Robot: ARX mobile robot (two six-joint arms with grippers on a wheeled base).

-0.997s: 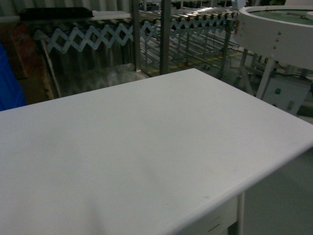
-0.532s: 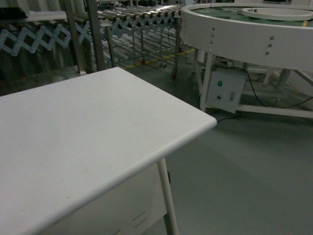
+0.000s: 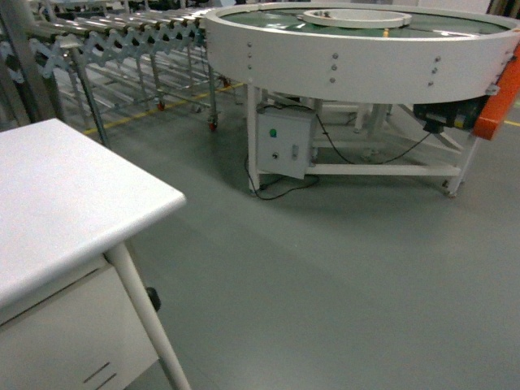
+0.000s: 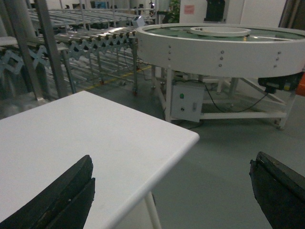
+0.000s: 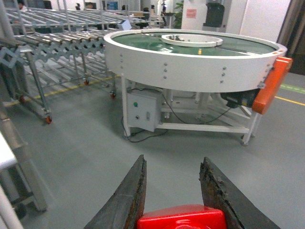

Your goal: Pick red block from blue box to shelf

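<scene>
My right fingers (image 5: 174, 191) are squeezed on the red block (image 5: 181, 218), so it will not drop while I carry it. My left fingers (image 4: 171, 191) are wide apart and hold nothing. The big round white conveyor (image 3: 357, 49) sits far ahead. The white bench (image 3: 57, 203) is near, on my left. I cannot see the blue box or the shelf here, so I think I must find the shelf.

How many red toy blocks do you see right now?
1. The small glossy red plastic block sits clamped between the right end effector fingers, at the bottom of the right wrist view. The head and left wrist views show none; others may lie out of view.
</scene>
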